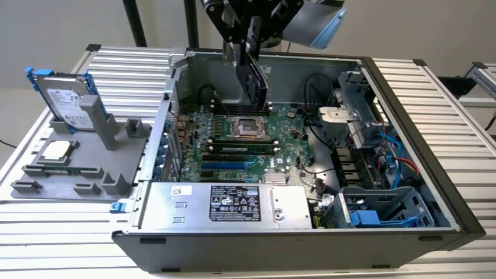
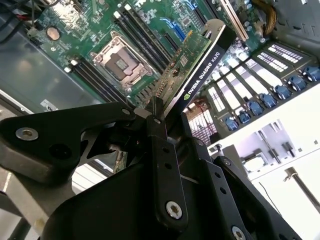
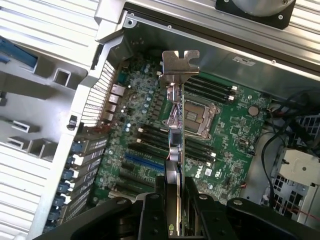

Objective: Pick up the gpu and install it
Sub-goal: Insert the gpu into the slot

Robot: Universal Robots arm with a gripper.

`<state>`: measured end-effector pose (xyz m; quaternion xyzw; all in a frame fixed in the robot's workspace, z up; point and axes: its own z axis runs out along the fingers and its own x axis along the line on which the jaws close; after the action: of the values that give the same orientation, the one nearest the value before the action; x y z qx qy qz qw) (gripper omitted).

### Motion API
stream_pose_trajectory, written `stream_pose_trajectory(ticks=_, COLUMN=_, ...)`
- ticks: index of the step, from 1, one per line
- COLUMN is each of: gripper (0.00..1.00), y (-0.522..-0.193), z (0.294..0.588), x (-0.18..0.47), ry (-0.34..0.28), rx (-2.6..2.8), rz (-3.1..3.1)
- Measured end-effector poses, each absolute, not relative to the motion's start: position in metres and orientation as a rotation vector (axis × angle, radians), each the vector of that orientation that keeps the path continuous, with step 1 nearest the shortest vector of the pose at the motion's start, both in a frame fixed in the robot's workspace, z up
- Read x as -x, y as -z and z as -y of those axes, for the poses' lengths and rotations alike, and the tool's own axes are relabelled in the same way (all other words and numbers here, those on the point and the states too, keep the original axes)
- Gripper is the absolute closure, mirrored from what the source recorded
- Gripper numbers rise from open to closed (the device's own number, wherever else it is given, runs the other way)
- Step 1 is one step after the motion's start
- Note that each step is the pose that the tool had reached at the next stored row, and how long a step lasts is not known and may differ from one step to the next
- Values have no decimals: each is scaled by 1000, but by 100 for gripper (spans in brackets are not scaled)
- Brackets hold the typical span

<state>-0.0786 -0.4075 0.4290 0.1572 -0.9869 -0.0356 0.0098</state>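
Note:
My gripper (image 1: 250, 42) hangs over the open computer case (image 1: 403, 116), shut on the gpu (image 1: 254, 78). The card hangs on edge above the motherboard (image 1: 232, 145), over its rear part near the CPU socket (image 1: 250, 125). In the second wrist view the gpu (image 2: 197, 70) shows its green board on one side and its black shroud on the other, clamped in the gripper (image 2: 172, 125). In the first wrist view the gpu's silver bracket (image 3: 179, 62) points away from the gripper (image 3: 175, 200), with the blue expansion slot (image 3: 145, 161) to one side of the card's edge.
On the exterior view's left, a grey fixture (image 1: 69, 168) holds a silver hard drive with blue rails (image 1: 66, 102). Inside the case are the power supply (image 1: 225, 206), a drive cage (image 1: 380, 209) and loose cables (image 1: 387, 151). Memory sticks (image 1: 240, 143) flank the socket.

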Motion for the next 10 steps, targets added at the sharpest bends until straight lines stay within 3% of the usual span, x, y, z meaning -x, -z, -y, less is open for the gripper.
stream_pose_trajectory(ticks=10, gripper=100, y=-429, z=407, x=79, ry=110, rx=-584, rz=3063)
